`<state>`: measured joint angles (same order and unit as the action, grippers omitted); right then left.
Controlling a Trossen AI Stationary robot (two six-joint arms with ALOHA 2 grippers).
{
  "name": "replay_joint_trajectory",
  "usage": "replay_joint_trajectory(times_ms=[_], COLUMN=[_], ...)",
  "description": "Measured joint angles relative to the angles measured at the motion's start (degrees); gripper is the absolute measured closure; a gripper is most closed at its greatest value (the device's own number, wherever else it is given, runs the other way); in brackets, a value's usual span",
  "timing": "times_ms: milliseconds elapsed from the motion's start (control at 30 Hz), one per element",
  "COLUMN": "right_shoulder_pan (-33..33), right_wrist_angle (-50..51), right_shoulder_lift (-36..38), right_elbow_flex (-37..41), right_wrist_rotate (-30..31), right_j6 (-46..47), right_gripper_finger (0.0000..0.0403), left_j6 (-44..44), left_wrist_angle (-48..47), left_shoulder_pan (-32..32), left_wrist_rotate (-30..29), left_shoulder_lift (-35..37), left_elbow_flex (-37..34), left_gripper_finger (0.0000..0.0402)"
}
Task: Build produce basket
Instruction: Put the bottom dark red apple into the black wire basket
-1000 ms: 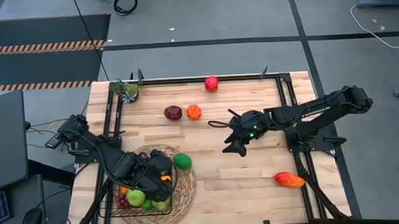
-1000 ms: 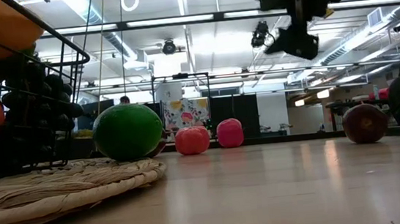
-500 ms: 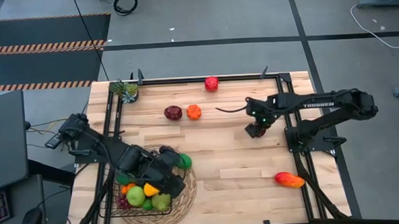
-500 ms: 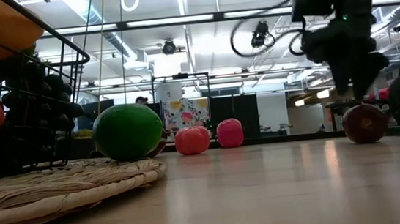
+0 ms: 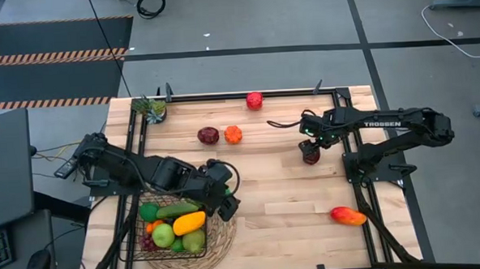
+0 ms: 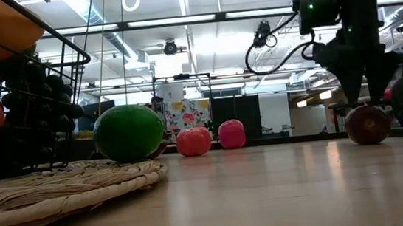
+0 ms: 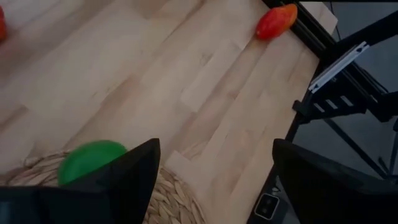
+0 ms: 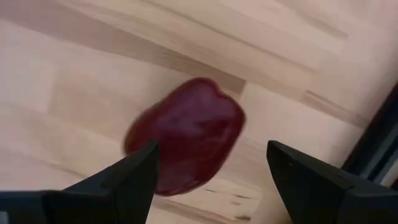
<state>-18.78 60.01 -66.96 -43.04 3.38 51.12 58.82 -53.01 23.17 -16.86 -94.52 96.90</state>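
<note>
right gripper [image 8: 211,168] partly open right above dark red apple [image 8: 185,135], not gripping; left gripper [image 7: 214,171] open too, empty, over straw mat [image 7: 171,202] edge by green lime [image 7: 90,160]

Two dark jointed arms — black cables, white lettering.

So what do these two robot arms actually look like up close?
Both arms are dark, jointed and slim. The right arm carries white lettering along one link, a looping black cable and a small green light near its end effector. The left end effector ends in two flat dark fingers.
</note>
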Motion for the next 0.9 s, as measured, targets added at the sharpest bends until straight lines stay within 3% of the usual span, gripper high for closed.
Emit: replay_joint_trajectory(times_ms=[267,667,900], right_shoulder_pan=[-0.90,-0.77,-0.77], right_wrist_angle=[-7.03,-18.44,-21.91], right_shoulder_lift=[0.00,-2.33,-2.64], right_elbow_flex=[2.90,8.84,10.05], right_wrist_rotate=[-1.63,-9.03,-9.16], right_j6=[4.06,10.71,9.39], right_gripper_finger=[0.0095,0.0037,0.0049], left_j6=[-2.35,-4.66,-5.47], left_wrist_angle=[0.19,0.51,0.95], left_shoulder_pan=[-0.63,-0.63,-0.63], left_wrist_rotate=[0.00,0.02,0.02], left_shoulder_lift=[0.00,0.00,0.00], left_elbow_flex=[0.00,0.00,0.00], left_gripper_finger=[0.0083,0.0083,0.0084])
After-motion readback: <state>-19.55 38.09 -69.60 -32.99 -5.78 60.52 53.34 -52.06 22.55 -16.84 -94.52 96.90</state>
